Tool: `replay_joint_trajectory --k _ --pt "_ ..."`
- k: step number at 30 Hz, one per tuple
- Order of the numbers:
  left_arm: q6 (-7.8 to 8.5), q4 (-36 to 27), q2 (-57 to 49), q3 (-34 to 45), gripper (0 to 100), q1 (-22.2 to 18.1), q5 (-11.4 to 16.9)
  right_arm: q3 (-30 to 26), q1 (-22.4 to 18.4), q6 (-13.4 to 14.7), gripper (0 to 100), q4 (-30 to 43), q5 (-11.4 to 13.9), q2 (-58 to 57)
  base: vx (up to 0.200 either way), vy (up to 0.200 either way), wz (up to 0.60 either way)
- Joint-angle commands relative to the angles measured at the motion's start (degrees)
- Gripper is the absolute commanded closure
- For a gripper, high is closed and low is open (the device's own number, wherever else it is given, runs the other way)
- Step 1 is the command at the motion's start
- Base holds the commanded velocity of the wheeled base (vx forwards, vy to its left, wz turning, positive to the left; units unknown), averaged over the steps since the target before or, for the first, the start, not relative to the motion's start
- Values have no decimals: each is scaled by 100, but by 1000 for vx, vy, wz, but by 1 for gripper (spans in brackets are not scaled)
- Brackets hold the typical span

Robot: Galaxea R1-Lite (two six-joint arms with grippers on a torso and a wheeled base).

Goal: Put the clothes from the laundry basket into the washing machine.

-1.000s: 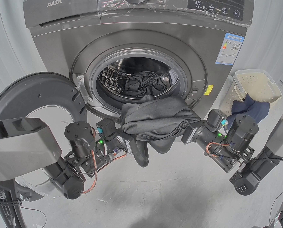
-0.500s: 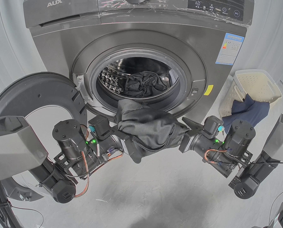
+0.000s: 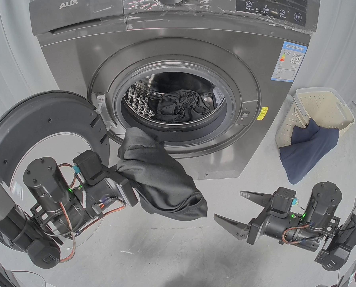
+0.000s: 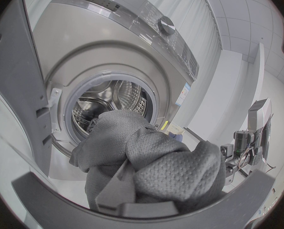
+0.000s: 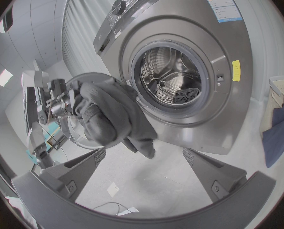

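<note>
A dark grey garment (image 3: 160, 180) hangs in front of the washing machine (image 3: 210, 48), below the rim of its open drum (image 3: 146, 96). My left gripper (image 3: 124, 174) is shut on its upper left part; the cloth (image 4: 154, 163) covers most of the fingers (image 4: 116, 188). My right gripper (image 3: 228, 206) stands open and empty low on the right, apart from the garment (image 5: 116, 118). Another dark garment (image 3: 180, 104) lies inside the drum. A navy cloth (image 3: 309, 148) drapes over the front of the cream laundry basket (image 3: 337, 108).
The round machine door (image 3: 46, 124) is swung open on the left, right behind my left arm. The basket stands on the floor against the machine's right side. Bare grey floor (image 3: 186, 252) stretches between the two arms.
My right gripper has let go of the grey garment and drawn back down and to the right. The left arm has pulled back to the left, and the garment now hangs from it alone.
</note>
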State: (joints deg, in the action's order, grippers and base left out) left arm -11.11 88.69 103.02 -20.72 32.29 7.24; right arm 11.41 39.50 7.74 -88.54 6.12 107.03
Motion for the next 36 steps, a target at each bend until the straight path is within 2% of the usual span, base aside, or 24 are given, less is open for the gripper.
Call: replay_joint_trajectory --k 1,2,4,6,9,14,18,36 --pt "-14 0 -344 200 100 -109 14 -253 -258 -115 0 -5 -164 107 0 0 0" --pt "-14 0 -327 218 100 -109 14 -236 -267 -106 0 -5 -208 125 0 0 0" --pt "30 8 -248 306 100 -100 5 -157 -355 -89 0 -5 -454 142 0 0 0" --pt "30 8 -177 315 100 -74 5 -60 -469 -45 0 -5 -533 160 0 0 0" --pt "91 8 -72 323 100 -30 -12 -16 -522 8 0 -5 -550 204 0 0 0" --pt "407 8 122 332 100 -4 -12 28 -513 17 0 -5 -550 204 0 0 0" --pt "513 17 183 411 100 -4 -3 19 -460 17 0 -5 -559 204 100 0 0" --pt "530 17 183 438 100 128 -3 28 -425 17 0 -5 -559 204 200 0 0"
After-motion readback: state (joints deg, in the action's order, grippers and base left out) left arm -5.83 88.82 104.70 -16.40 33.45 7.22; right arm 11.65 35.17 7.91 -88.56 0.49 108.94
